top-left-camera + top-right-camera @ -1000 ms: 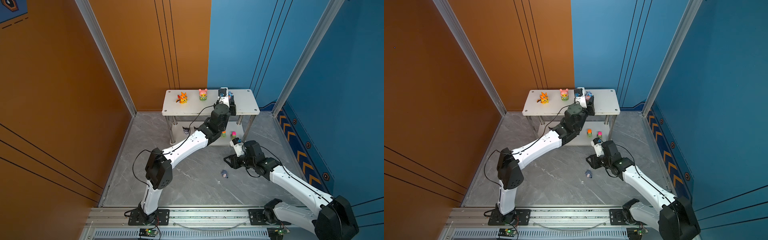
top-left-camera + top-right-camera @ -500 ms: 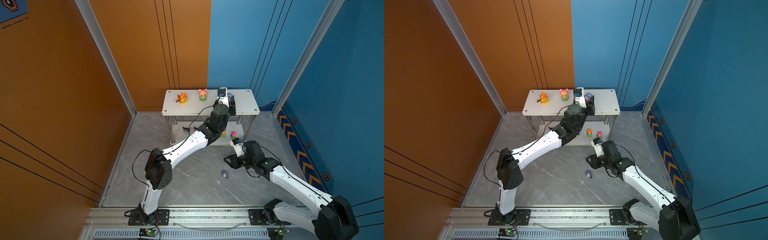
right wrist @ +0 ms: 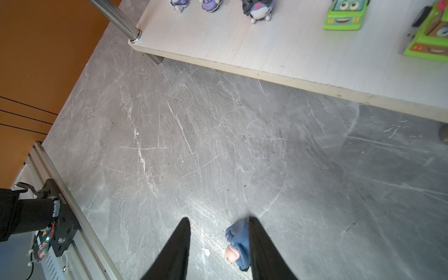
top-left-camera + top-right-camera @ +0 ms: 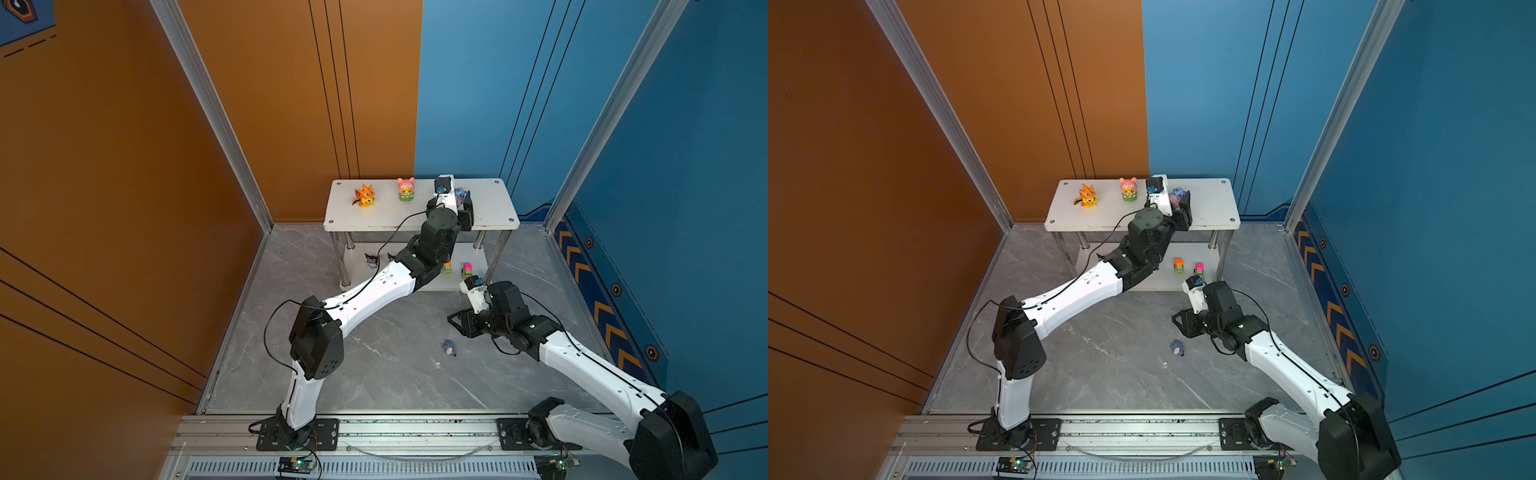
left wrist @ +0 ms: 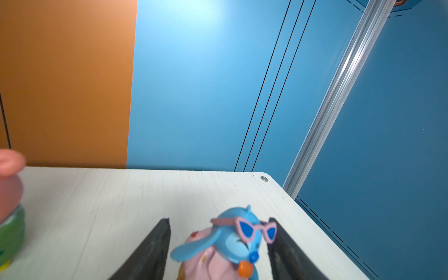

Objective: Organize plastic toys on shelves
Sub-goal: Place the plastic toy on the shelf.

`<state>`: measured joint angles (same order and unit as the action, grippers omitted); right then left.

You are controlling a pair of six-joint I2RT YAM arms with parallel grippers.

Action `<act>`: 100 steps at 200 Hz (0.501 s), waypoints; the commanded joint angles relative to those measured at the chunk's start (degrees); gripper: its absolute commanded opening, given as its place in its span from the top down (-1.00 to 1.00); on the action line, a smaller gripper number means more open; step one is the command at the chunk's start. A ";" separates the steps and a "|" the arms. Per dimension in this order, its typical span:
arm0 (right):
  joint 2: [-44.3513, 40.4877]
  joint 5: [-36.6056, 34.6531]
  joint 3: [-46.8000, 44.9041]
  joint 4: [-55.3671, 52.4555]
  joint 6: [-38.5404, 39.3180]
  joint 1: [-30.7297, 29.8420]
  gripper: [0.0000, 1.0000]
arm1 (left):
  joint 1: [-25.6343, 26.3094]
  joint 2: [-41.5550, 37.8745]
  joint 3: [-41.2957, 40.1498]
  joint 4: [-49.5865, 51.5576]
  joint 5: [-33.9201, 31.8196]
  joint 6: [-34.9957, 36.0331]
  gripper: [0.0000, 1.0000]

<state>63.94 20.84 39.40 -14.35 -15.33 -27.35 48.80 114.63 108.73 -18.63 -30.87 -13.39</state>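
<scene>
The left gripper (image 5: 218, 219) stands part open astride the blue figurine in pink sunglasses (image 5: 232, 240), which sits upright on the top shelf board (image 5: 121, 198). One finger (image 5: 286, 249) is at the glasses and the other is clear of the toy, with bare board running on to the back edge and the corner screw (image 5: 264, 179), and the pink-yellow figurine (image 4: 406, 189) is off to one side. The right gripper (image 3: 218, 218) hangs over the grey floor (image 3: 218, 133) with its jaws moderately apart and gripping nothing. The grey donkey (image 3: 236, 238) lies on its side by one finger, with open floor all round and the lower shelf edge (image 3: 266, 72) well beyond.
</scene>
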 commanded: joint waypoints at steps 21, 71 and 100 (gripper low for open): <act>0.13 0.78 -0.88 1.08 -0.58 0.28 0.17 | -0.32 -1.31 0.66 2.89 -0.43 -1.01 -0.38; 0.22 0.78 -0.90 1.19 -0.73 0.28 0.17 | -0.42 -0.99 1.56 3.43 -0.06 -1.12 -0.51; 0.42 0.87 -0.90 1.31 -0.66 0.28 0.17 | -0.59 -0.82 2.10 3.60 1.43 -1.03 -0.67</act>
<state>63.94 21.02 39.29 -14.31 -15.35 -27.35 48.80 114.54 109.43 -17.23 -30.65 -13.56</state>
